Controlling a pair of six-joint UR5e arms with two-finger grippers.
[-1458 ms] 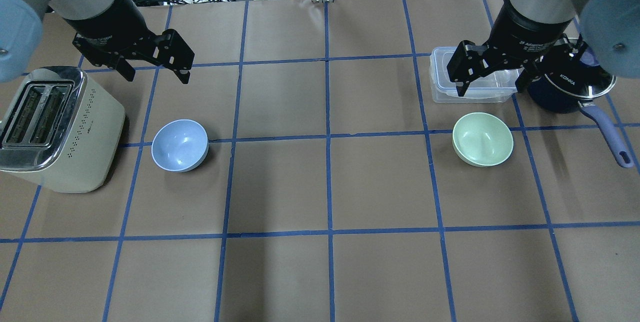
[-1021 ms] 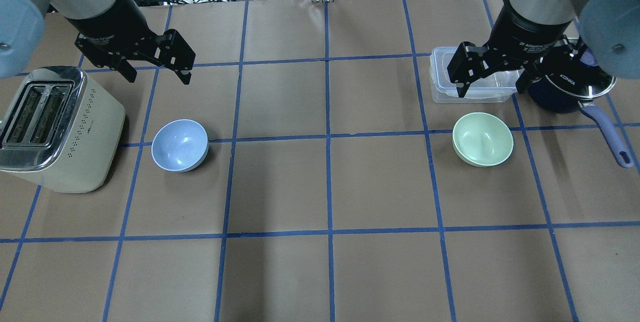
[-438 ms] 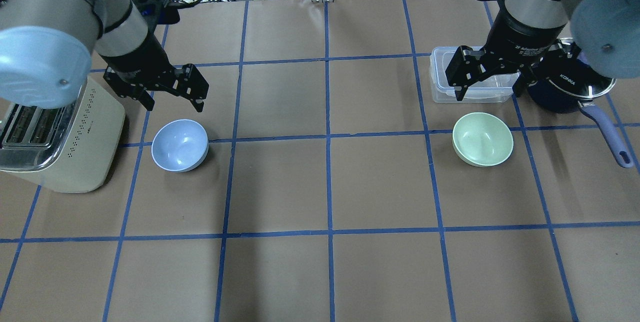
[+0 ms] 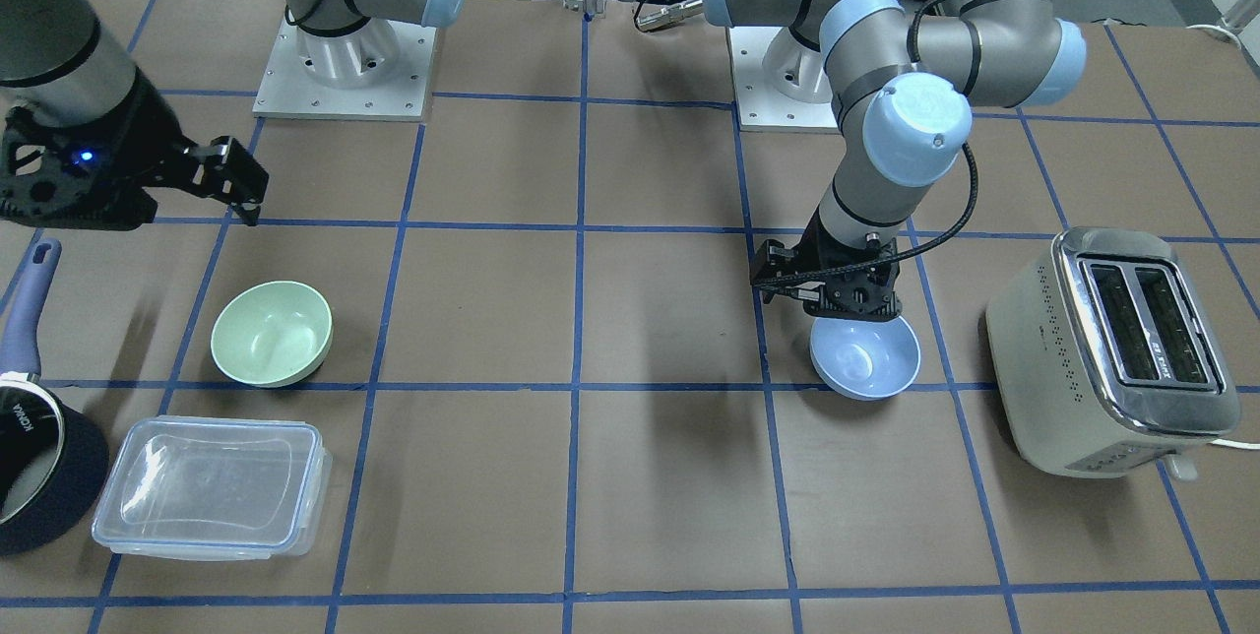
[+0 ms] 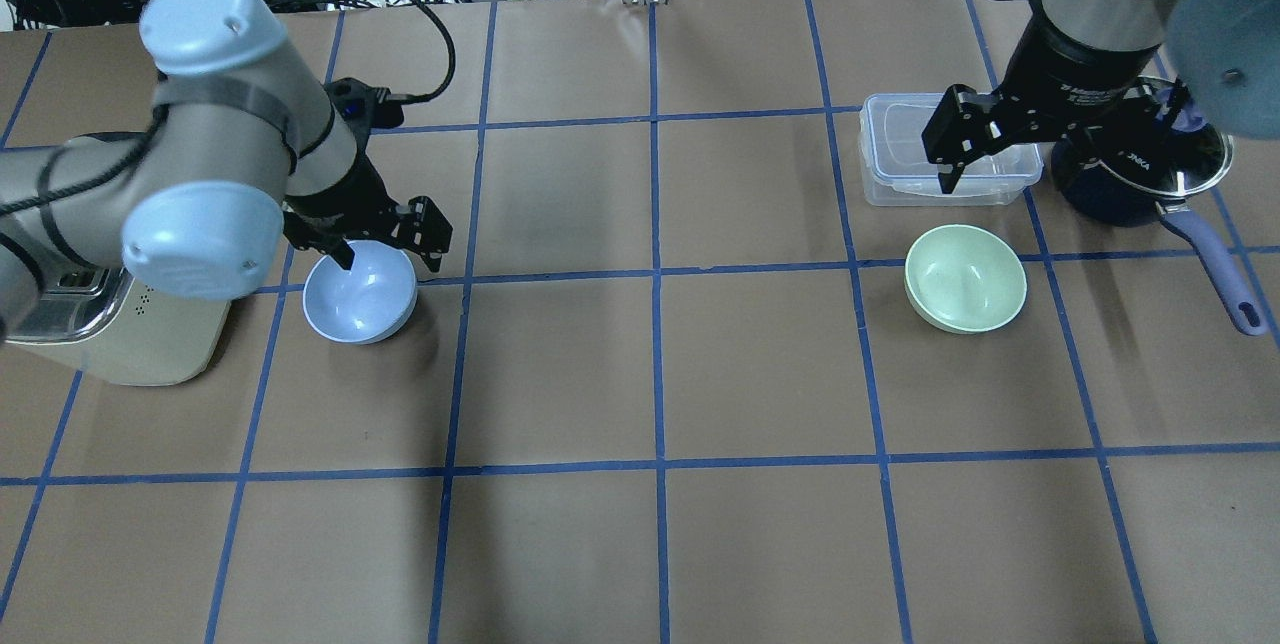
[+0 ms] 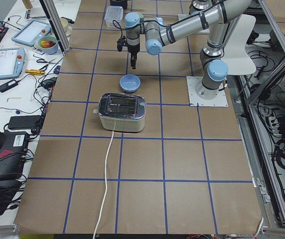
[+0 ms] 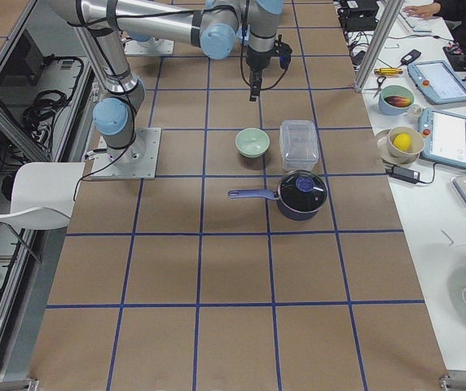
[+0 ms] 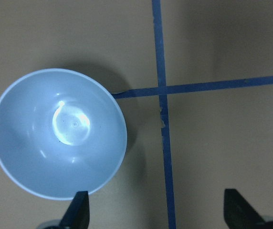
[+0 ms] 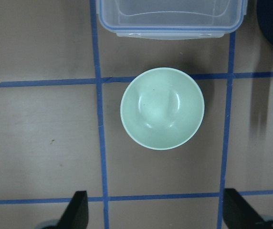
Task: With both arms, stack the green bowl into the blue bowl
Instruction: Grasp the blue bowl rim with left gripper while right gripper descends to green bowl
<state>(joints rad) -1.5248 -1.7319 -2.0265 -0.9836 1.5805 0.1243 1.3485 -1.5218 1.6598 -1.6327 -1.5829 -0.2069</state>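
**A:** Start at your left. The toaster (image 5: 150, 349) sits well in from the table's edge, and just beside it the blue bowl (image 5: 360, 292) stands upright on the paper. Your left gripper (image 5: 390, 249) hangs close above the bowl's far rim, jaws spread wide and gripping nothing.

**B:** In your left wrist view, one fingertip (image 8: 78, 212) is at the rim and the other is out over bare table. I'd say you are lined up to pinch the wall.

**A:** Treat the bowl as light, stiff and slick, since glossy plastic will likely slide in a pinch. Take it by the rim, one finger inside and one outside, and close gently.

**B:** Now look right, well across the table. The green bowl (image 5: 965, 279) stands upright with nothing in it. That is the one you must carry over.

**A:** Your right gripper (image 5: 1005, 162) hovers high, short of the clear container (image 5: 890, 189), jaws apart and empty. The saucepan (image 5: 1130, 199) is just beside the container, so mind its handle as you descend.

**B:** Use the same hold there, on the rim. Nothing is stacked yet.
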